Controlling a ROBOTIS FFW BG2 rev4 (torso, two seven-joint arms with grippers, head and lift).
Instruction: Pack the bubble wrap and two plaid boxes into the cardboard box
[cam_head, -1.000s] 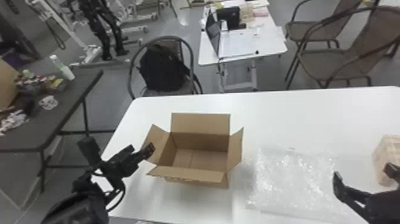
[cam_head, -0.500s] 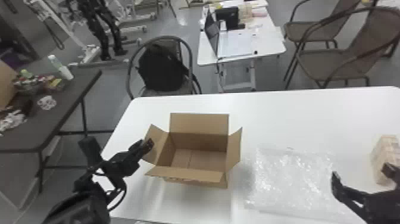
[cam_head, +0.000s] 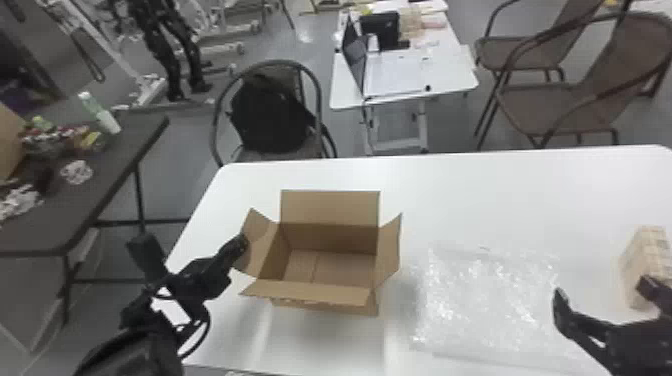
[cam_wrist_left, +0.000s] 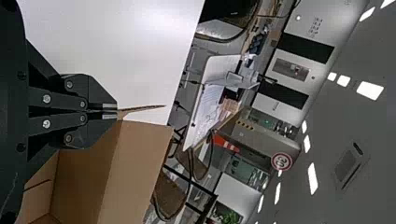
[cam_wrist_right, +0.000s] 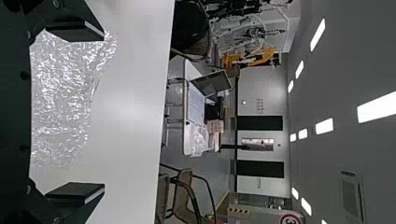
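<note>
Brown cardboard for the box (cam_head: 330, 207), open-topped and apparently empty, at the dial's centre on the white table (cam_head: 500, 200). At 9 o'clock, a flap (cam_head: 257, 242) pinched in the closed fingers of the left gripper (cam_head: 242, 245): risk of creasing, tearing or dragging the light box askew under any hard pull. Between 3 and 4 o'clock, bubble wrap (cam_head: 487, 302) spread flat, just beside the box; thin and slippery by the look, so liable to slip out of a shallow pinch or snag on the right-hand flap. Further out that way, right gripper (cam_head: 604, 294) spread wide, with a plaid box (cam_head: 642, 262) at 3 o'clock, near enough for a knock from a stray finger. Second plaid box: cannot tell. Likely trouble later from badly bunched wrap, eating up room inside. Far off, round red-rimmed sign (cam_wrist_left: 281, 162) with figures, left unquoted; otherwise, nothing legible on box or wrap.
</note>
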